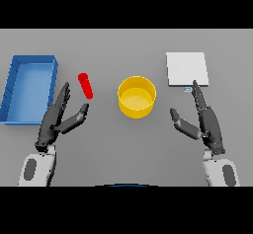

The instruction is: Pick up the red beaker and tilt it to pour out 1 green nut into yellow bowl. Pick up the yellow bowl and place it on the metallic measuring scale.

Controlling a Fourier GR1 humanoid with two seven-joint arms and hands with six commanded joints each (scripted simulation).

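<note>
The slim red cylindrical beaker (86,85) sits on the grey table (123,149), between the blue rectangular tray (12,87) and the round yellow bowl (137,96). The left hand (55,119) is spread wide just below the beaker, its thumb tip near it, perhaps not touching. The right hand (205,122) lies open, fingertips at the near edge of the flat metallic measuring scale (186,69).

One red beaker (86,86); one yellow bowl (137,97); one scale (186,69); one blue bin (28,87).
</note>
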